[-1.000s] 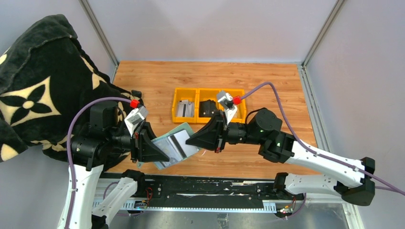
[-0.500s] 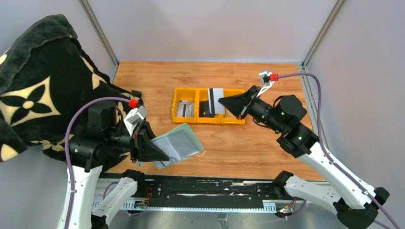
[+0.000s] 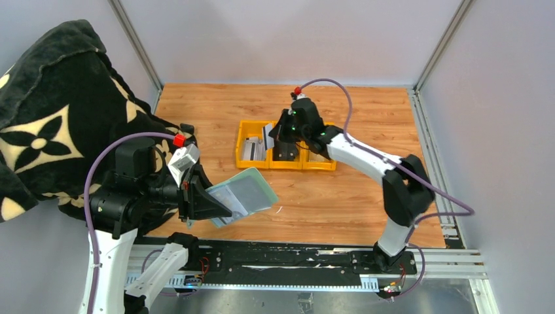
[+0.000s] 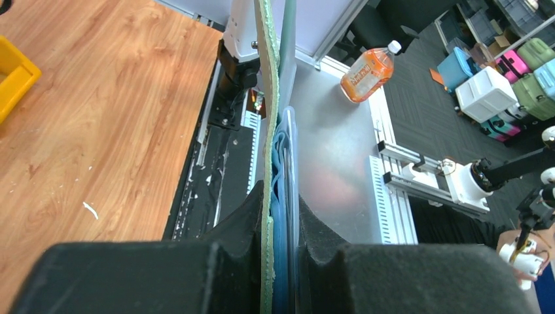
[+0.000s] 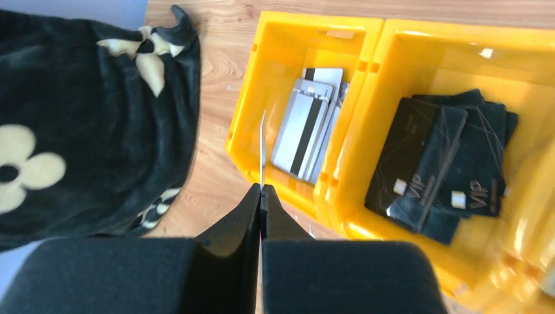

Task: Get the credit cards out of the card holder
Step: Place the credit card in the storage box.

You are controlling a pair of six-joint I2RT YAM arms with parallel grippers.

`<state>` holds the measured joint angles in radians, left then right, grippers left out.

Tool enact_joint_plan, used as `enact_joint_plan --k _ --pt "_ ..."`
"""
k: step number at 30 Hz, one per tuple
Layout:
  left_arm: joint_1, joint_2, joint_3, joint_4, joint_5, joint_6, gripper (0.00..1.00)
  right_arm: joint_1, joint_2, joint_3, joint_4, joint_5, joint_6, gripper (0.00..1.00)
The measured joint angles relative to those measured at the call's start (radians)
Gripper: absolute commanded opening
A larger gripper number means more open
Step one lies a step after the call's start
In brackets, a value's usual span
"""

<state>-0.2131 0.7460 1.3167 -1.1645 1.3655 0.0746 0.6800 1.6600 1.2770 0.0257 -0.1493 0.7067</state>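
Observation:
My left gripper [image 3: 204, 201] is shut on the sage green card holder [image 3: 243, 194] and holds it open above the table's near edge. In the left wrist view the card holder [image 4: 267, 124] stands edge-on between the jaws of the left gripper [image 4: 280, 219]. My right gripper [image 3: 273, 135] is shut on a pale silver credit card [image 3: 267, 135] above the left compartment of the yellow tray [image 3: 252, 122]. In the right wrist view this card [image 5: 262, 147] shows as a thin upright edge rising from the right gripper [image 5: 260, 196]. A tan-gold card is partly in view in the tray's right compartment.
The tray's left compartment holds several silver striped cards [image 5: 309, 127] and its middle one several black VIP cards [image 5: 442, 157]. A black blanket with cream flowers [image 3: 46, 118] covers the left side and also shows in the right wrist view [image 5: 85, 118].
My right gripper pulled the silver card out of the card holder and carried it back over the tray's left compartment. The left gripper stayed put with the holder.

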Motion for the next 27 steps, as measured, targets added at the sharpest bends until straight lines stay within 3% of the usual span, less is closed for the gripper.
enact_joint_plan --k 10,21,27 --pt "0.000 0.006 0.002 0.000 -0.005 0.014 0.14 0.095 0.366 0.326 -0.020 0.165 0.057 0.00" --pt "0.000 0.006 0.002 0.000 -0.005 0.023 0.14 0.136 0.550 0.474 -0.072 0.256 0.113 0.01" --pt "0.000 0.000 0.002 0.000 -0.005 0.023 0.14 0.140 0.563 0.474 -0.078 0.274 0.133 0.39"
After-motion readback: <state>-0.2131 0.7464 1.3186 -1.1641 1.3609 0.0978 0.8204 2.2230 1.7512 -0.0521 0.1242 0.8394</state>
